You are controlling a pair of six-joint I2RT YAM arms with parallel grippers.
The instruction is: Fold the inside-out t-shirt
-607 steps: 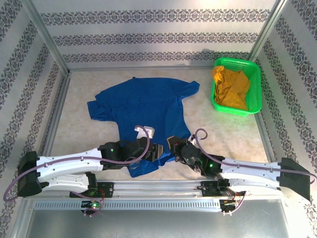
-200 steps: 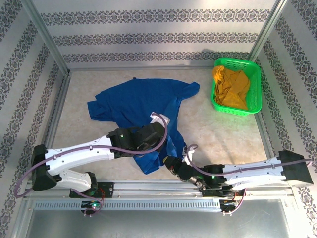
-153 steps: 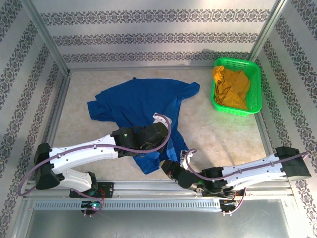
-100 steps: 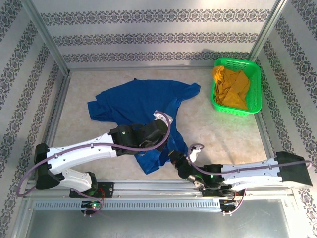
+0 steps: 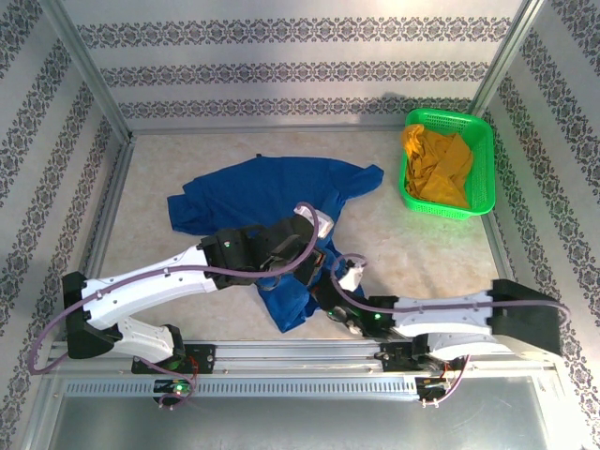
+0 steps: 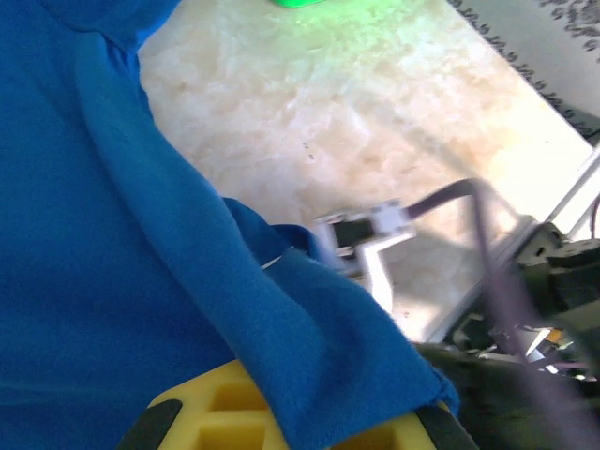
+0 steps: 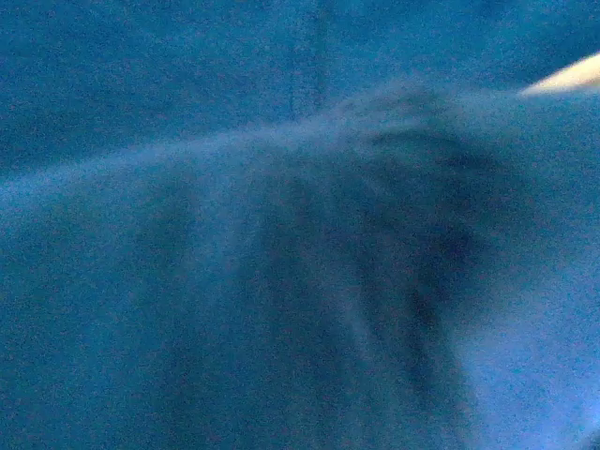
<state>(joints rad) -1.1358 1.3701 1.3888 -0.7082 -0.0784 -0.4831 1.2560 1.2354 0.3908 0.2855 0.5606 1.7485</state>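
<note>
Top external: left claw (image 5: pixel 311 251) clamped on inside-out t-shirt (image 5: pixel 253 192) hem, right claw (image 5: pixel 325 294) closed, buried in fabric; lift both evenly, keep hem taut.

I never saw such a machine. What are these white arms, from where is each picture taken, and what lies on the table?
These are two robot arms, each ending in a two-finger pincer. The wide picture comes from a fixed camera above and behind them; the other two from cameras on the wrists. On the table lies a blue t-shirt; a green basket holds a yellow garment. The left pincer is shut on the t-shirt, cloth draped over its yellow fingers. The right pincer is shut, close against the cloth; whether it grips is unclear.
</note>
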